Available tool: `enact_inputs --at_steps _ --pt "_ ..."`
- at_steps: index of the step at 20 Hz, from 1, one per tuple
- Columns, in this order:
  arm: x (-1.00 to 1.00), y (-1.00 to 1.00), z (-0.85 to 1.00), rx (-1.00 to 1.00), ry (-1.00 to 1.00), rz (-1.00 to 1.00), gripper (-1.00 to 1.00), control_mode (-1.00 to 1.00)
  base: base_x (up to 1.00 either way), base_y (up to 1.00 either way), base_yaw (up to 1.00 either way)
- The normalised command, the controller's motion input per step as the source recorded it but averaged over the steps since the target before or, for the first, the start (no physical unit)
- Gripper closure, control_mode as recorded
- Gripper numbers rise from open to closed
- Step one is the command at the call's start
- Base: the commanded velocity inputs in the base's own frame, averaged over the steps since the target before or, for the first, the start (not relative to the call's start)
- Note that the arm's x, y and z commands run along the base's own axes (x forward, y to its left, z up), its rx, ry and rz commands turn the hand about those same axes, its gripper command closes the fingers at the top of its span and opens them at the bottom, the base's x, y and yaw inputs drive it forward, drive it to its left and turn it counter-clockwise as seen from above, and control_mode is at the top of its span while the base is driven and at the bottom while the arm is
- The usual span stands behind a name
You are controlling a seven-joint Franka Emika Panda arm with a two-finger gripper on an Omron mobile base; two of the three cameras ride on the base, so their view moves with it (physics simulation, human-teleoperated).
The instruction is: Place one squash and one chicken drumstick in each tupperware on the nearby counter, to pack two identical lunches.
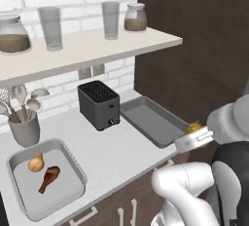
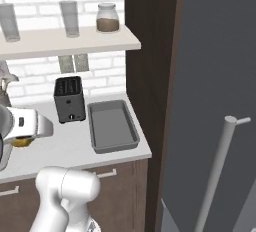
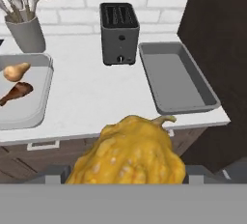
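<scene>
Carrying second squash (image 3: 129,150) pinched between our widely spread jaws, off the bench's front edge | done: left tupperware (image 1: 68,155) at bench's left front holds one squash (image 1: 35,162) and one chicken drumstick (image 1: 49,177) | left: right tupperware (image 1: 168,133) by toaster (image 1: 98,104) empty; needs this squash, then a drumstick.

No legible text — none anywhere.
</scene>
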Motion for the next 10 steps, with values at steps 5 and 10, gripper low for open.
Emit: enact_inputs --at_steps 5,10 --pt "0.64 -0.09 -0.11 0.0 0.0 -0.14 1.0 -1.0 0.0 0.0 0.0" --pt "0.66 -0.35 -0.11 0.0 0.01 -0.05 1.0 -1.0 0.0 0.0 0.0"
